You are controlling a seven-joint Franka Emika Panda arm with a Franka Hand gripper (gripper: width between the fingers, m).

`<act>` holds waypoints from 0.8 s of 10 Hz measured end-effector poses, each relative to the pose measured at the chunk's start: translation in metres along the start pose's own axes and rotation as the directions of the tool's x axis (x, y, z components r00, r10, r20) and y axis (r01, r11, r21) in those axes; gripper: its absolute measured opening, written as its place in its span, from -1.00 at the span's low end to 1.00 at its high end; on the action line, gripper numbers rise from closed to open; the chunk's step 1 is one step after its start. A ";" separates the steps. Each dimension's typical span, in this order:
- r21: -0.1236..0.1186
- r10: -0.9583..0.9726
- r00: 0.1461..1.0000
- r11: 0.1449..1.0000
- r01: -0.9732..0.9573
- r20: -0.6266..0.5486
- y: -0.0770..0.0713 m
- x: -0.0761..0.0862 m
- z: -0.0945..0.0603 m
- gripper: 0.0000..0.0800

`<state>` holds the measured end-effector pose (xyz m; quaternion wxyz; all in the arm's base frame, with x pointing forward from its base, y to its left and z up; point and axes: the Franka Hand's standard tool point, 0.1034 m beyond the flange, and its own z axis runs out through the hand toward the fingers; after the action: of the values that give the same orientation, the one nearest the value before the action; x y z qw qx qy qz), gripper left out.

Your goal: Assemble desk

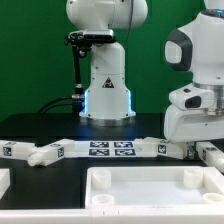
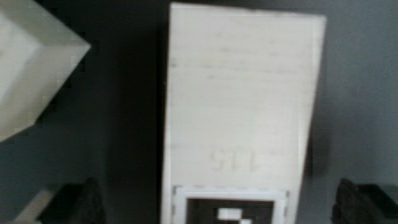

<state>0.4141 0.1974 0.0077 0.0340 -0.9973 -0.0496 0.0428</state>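
Nearest in the exterior view, at six o'clock, lies the desk's wide white rimmed plastic tabletop panel [image 1: 150,185]; behind it, from nine to three o'clock, loose square-section white plastic legs [image 1: 45,153] flank the marker board [image 1: 110,150]. At three o'clock the two-finger gripper [image 2: 221,205] hangs released, its dark fingers [image 2: 68,203] straddling one tagged leg [image 2: 240,100] without touching. That leg looks light, stiff and smooth, so pinch its flat opposite faces squarely near mid-length, lest it slip or twist.
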 end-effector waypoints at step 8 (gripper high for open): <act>0.000 -0.233 0.971 0.973 0.233 0.048 0.017 0.008 -0.065 -0.30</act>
<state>0.4295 0.1777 0.0708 0.0348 -0.9834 -0.1670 0.0623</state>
